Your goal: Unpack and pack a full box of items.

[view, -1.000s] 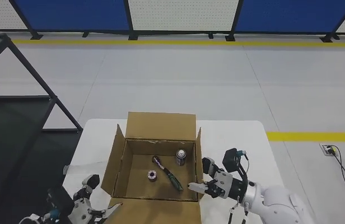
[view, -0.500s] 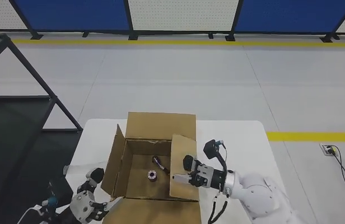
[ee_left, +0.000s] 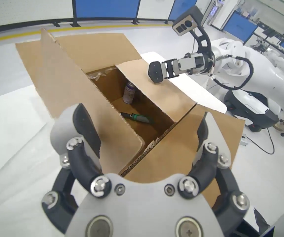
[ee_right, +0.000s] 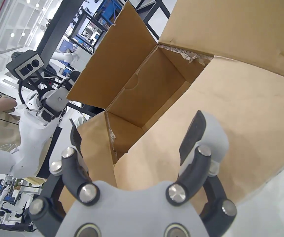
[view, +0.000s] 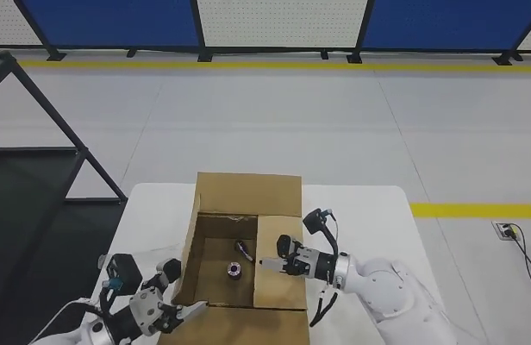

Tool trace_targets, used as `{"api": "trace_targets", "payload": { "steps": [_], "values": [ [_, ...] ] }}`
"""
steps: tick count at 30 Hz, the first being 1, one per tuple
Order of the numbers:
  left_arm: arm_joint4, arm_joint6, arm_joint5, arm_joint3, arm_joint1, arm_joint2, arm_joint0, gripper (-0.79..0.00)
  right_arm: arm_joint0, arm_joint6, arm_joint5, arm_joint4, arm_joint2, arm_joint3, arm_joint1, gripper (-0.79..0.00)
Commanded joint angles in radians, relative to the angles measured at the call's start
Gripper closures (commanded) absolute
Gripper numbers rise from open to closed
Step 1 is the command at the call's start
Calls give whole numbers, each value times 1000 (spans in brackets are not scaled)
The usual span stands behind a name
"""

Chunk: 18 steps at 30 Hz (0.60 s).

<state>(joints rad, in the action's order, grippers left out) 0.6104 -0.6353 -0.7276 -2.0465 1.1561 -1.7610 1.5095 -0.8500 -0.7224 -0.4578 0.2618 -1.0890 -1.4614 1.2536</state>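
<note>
Closest to the robot, at the near left corner of a brown corrugated cardboard box, the left gripper has its two fingers spread wide, pinching nothing; one finger sits outside the upright left flap, the other beside the near flap, which is folded outward toward the robot; whether either finger touches cardboard cannot be told. On the box floor lie a green-handled ratchet wrench and a small round grey spool, slightly apart; a white cylindrical spray can with a purple label stands upright toward the far right corner, partly under the right flap. That right flap is folded inward over the opening; the right gripper is at its upper face, fingers apart and grasping nothing, one pad appearing to rest on the cardboard. Farther on, the far flap stands open, leaning outward; the box rests on a white table; beyond lie a pale grey floor with a yellow line and blue and white partition panels.
</note>
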Motion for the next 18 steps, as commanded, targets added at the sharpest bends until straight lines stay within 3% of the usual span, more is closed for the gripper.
{"api": "trace_targets", "payload": {
  "steps": [1, 18],
  "values": [
    [8, -25, 4, 8, -3, 23, -13, -785, 1, -14, -5, 4, 3, 1, -1, -785],
    [9, -149, 86, 125, -26, 163, -125, -785, 10, -70, -61, 26, 21, -5, -11, -785]
  ]
}}
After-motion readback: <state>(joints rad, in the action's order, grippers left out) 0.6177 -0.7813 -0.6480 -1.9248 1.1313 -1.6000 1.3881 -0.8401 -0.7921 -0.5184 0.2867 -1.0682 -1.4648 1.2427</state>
